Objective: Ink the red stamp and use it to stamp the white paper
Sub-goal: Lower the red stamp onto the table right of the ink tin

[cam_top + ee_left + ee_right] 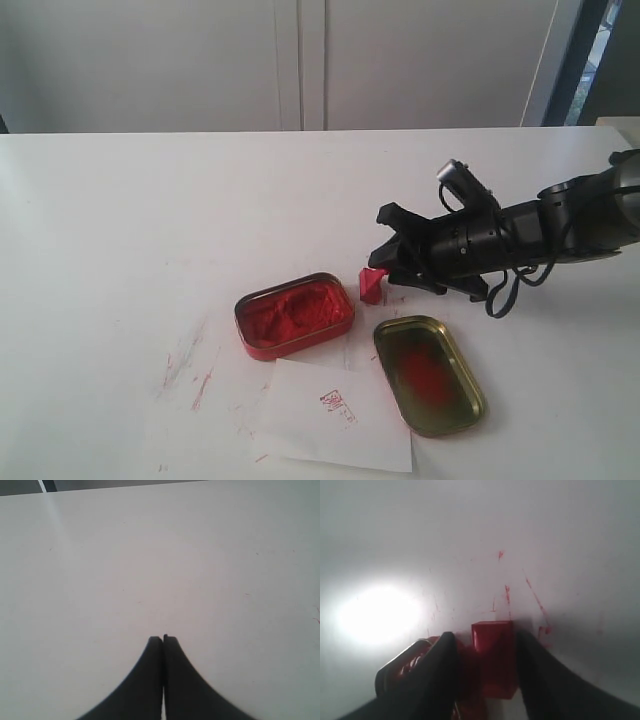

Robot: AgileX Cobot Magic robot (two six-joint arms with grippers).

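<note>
The red stamp (372, 284) lies tipped on the table just beside the far right corner of the open red ink tin (295, 315). My right gripper (382, 245) is low over it and open. In the right wrist view the stamp (493, 657) sits between the two dark fingers of the gripper (485, 635), with a gap on one side and the other finger close against it. The white paper (330, 415) lies at the front with a small red imprint on it. My left gripper (163, 639) is shut on nothing over bare table.
The tin's gold lid (428, 375), smeared red inside, lies open side up to the right of the paper. Red smears mark the tabletop (190, 375) left of the paper. The ink tin (405, 667) shows beside one right finger.
</note>
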